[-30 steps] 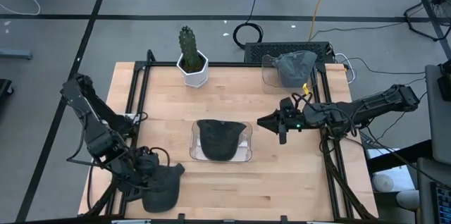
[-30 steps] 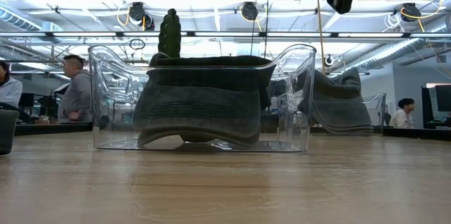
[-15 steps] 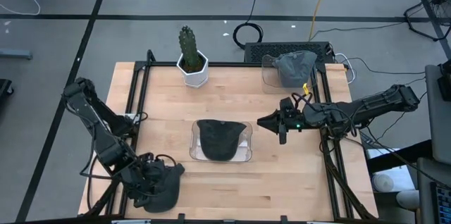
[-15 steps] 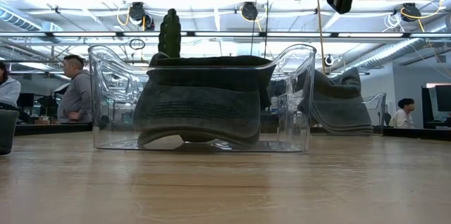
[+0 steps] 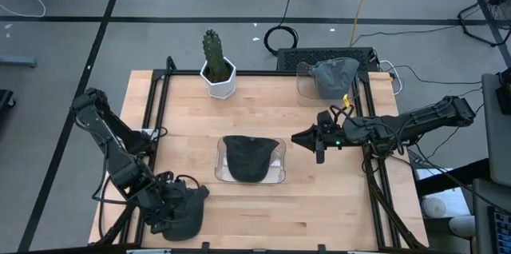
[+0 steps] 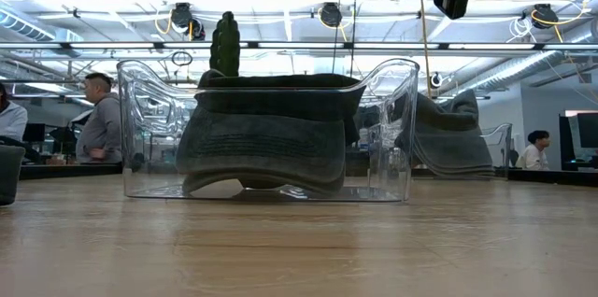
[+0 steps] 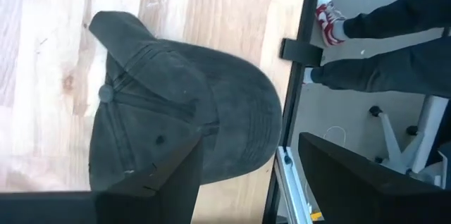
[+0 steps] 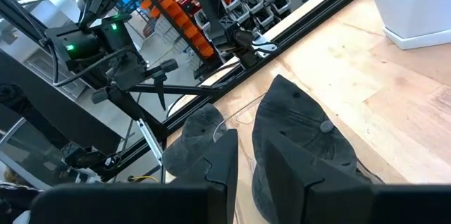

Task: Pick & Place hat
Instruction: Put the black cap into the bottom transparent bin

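In the high view the left tool [image 5: 169,206] partly masks the dark grey corduroy baseball cap [image 5: 186,212] beneath it at the near left corner of the light wooden tabletop [image 5: 311,206]. The left wrist view shows its dark fingers [image 7: 173,182] spread wide, one overlapping the cap's crown, the other off the tabletop edge; actual contact cannot be confirmed. A second dark cap [image 5: 249,158] fills the clear plastic bin [image 5: 279,176] at the centre. The right tool [image 5: 307,136] hangs above the tabletop just right of the bin, fingers nearly closed and empty.
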Action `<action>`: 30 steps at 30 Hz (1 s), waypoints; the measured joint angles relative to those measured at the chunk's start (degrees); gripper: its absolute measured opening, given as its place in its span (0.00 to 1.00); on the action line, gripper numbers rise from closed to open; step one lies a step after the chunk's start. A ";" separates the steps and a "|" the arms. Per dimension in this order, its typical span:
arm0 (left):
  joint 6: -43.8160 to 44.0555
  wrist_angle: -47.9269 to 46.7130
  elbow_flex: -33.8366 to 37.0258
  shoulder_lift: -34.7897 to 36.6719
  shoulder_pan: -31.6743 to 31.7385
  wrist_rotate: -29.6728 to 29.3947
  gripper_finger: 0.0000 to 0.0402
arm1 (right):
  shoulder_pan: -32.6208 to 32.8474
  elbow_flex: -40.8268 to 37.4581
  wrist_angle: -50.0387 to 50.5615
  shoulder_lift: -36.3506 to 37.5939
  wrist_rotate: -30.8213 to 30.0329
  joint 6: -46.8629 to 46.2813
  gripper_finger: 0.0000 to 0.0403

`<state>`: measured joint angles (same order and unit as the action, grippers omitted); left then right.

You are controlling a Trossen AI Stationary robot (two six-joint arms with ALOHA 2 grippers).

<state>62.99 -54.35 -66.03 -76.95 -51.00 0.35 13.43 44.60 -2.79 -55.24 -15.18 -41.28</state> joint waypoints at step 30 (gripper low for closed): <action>-0.54 15.71 16.91 -0.02 -1.58 3.96 0.60 | 0.00 -0.02 1.34 0.00 0.04 -3.03 0.15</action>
<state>62.45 -38.64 -49.12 -76.97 -52.58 4.31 13.43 44.58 -1.45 -55.24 -15.14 -44.31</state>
